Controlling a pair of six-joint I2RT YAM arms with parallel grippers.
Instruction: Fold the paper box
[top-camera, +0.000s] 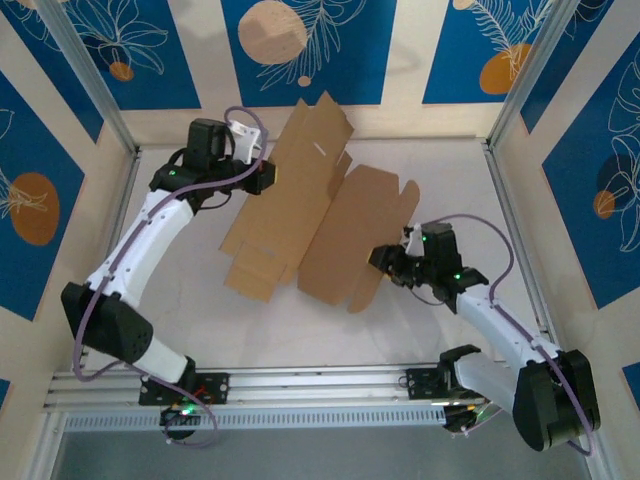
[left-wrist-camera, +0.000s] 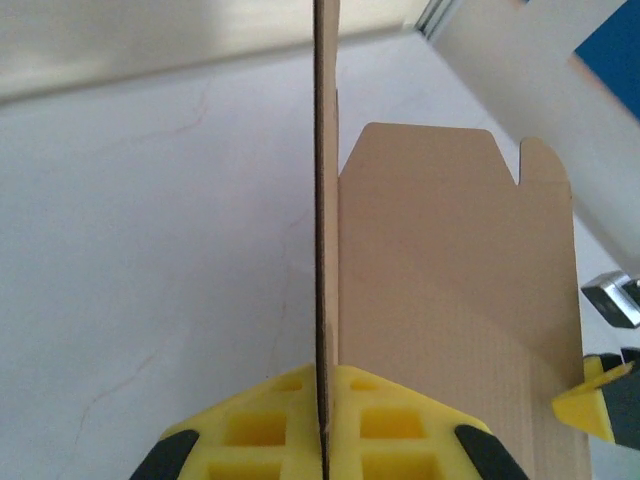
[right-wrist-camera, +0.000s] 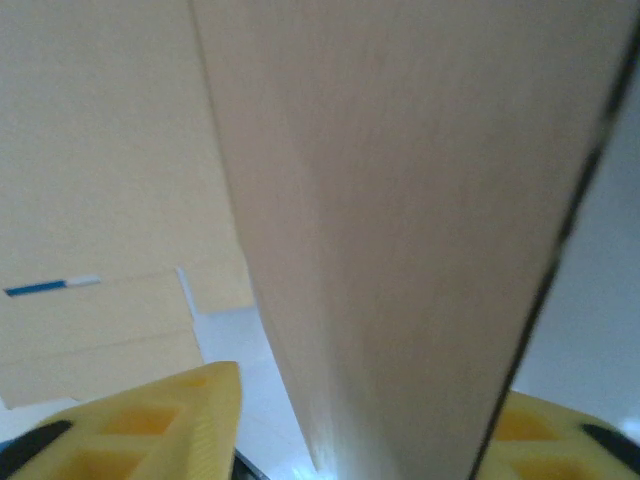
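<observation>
Top external view shows us the paper box (top-camera: 300, 215) lying mid-table, still mostly flat, with one panel raised. Our left gripper (top-camera: 262, 176) is clamped tight on its far-left edge, probably to anchor the sheet, while our right gripper (top-camera: 386, 262) straddles the right flap, part-open, not pinching.

Left end effector (top-camera: 263, 175) pinched shut far forward, right end effector (top-camera: 386, 262) jaws parted

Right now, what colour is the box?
Plain brown box, no print or markings. The top view shows it best.
</observation>
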